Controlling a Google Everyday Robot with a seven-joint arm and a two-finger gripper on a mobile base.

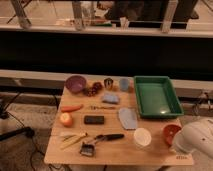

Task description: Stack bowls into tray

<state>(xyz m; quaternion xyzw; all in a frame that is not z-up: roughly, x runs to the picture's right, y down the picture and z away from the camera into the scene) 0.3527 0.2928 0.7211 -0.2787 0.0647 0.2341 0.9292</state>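
A glossy orange-red bowl (170, 133) sits at the table's front right corner, its right side hidden by my white arm. My gripper (186, 142) is at the bottom right, right beside that bowl. A smaller white bowl (142, 137) stands just left of the orange-red one. A purple bowl (75, 83) sits at the back left of the table. The green rectangular tray (156, 98) lies at the back right with nothing in it.
A small blue cup (124, 84) stands left of the tray. A grey-blue cloth (127, 118) lies between tray and white bowl. A carrot (71, 107), an orange (66, 119), a black block (94, 120) and a brush (100, 139) lie on the left half.
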